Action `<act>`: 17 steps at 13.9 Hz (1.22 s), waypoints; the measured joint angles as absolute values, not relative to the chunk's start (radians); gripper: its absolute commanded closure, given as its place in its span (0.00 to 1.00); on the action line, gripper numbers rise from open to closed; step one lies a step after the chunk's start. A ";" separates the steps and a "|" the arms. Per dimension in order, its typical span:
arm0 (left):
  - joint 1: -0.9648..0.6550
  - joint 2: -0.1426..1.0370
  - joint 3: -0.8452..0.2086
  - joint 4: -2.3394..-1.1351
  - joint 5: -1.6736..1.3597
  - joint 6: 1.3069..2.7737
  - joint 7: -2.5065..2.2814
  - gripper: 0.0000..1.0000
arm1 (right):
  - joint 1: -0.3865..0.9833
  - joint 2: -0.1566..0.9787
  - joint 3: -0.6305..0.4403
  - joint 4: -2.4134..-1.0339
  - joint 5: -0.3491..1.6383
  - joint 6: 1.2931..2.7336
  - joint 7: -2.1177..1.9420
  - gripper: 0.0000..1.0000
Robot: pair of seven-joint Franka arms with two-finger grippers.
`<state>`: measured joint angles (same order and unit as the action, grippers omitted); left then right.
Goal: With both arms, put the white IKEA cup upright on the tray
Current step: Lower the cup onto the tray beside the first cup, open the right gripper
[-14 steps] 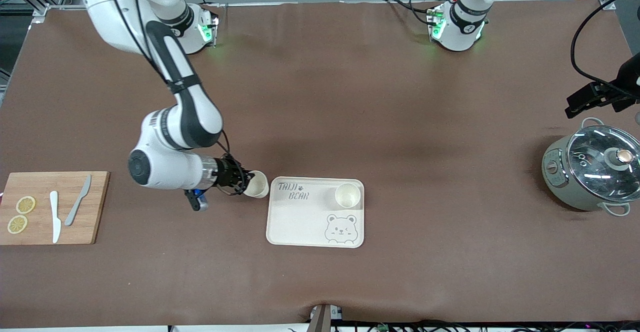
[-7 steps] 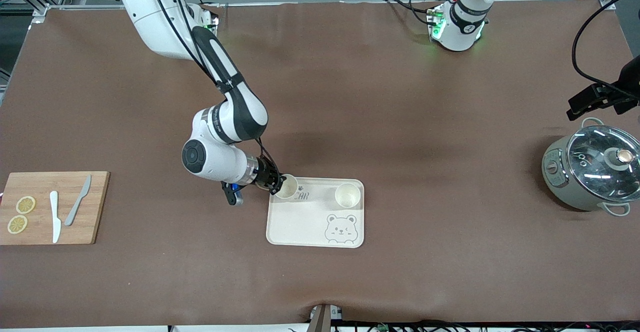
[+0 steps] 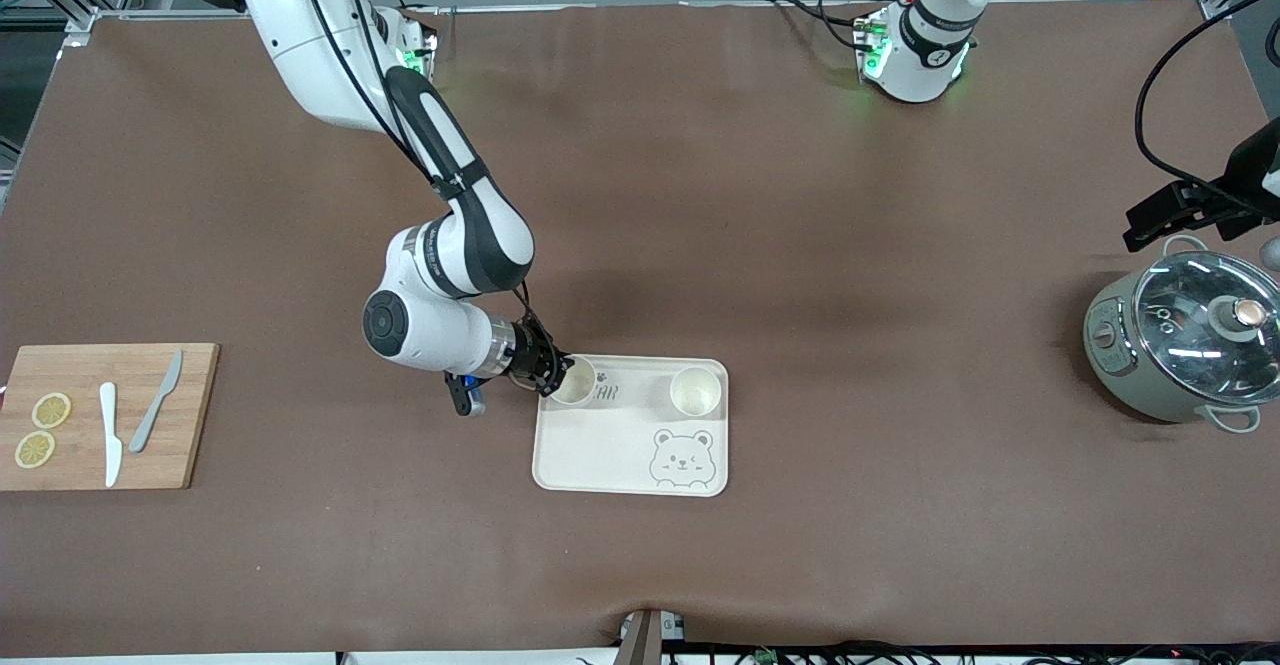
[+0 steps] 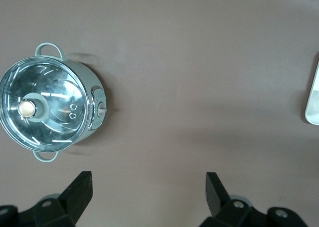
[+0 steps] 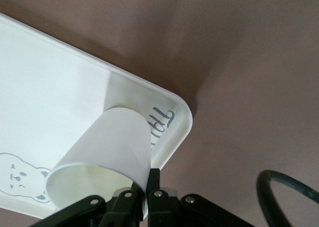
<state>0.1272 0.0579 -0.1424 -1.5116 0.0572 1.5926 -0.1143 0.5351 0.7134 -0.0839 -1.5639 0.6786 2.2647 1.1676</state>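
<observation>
**Cup sits on the tray corner, still pinched by its rim**

The right pincer [image 3: 548,373] is clamped on the rim of the white cup [image 3: 575,383]. In the front view this is just left of the middle of the frame. The cup's bottom looks set down on the tray [image 3: 600,455], in the corner with the grey letters. The cup leans a little toward the pincer, so it is not quite straight up. Its long way runs from the tray up to the pinched rim.

A second cup [image 3: 696,391] stands up in the next corner of the tray, apart from the first.

The left pincer [image 4: 148,197] has its fingers wide apart and holds nothing. It hangs at the right edge of the front view, over the worktop [image 3: 800,245] by the pot [image 3: 1180,345], and waits.

The right arm is much the nearer one. I think the next move is to let go, and the cup may tip if it still leans.
</observation>
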 measured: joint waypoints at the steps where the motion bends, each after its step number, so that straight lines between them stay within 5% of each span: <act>1: 0.127 0.058 -0.142 -1.511 0.057 1.593 -0.114 0.00 | 0.535 0.717 -0.084 -1.563 0.679 2.265 1.167 0.71; 2: 0.127 0.058 -0.143 -1.511 0.057 1.593 -0.114 0.00 | 0.535 0.718 -0.084 -1.563 0.679 2.265 1.167 0.55; 4: 0.127 0.059 -0.143 -1.511 0.057 1.593 -0.114 0.00 | 0.535 0.718 -0.084 -1.561 0.679 2.265 1.167 0.00; 12: 0.126 0.069 -0.146 -1.508 0.057 1.616 -0.114 0.00 | 0.523 0.718 -0.098 -1.481 0.580 2.236 1.166 0.00; 17: 0.124 0.071 -0.147 -1.499 0.057 1.619 -0.114 0.00 | 0.457 0.711 -0.136 -1.371 0.542 1.928 1.167 0.00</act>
<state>0.1243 0.0711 -0.1474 -1.4985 0.0572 1.6193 -0.1143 0.4565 0.7115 -0.1356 -1.3713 0.5416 1.9284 1.1670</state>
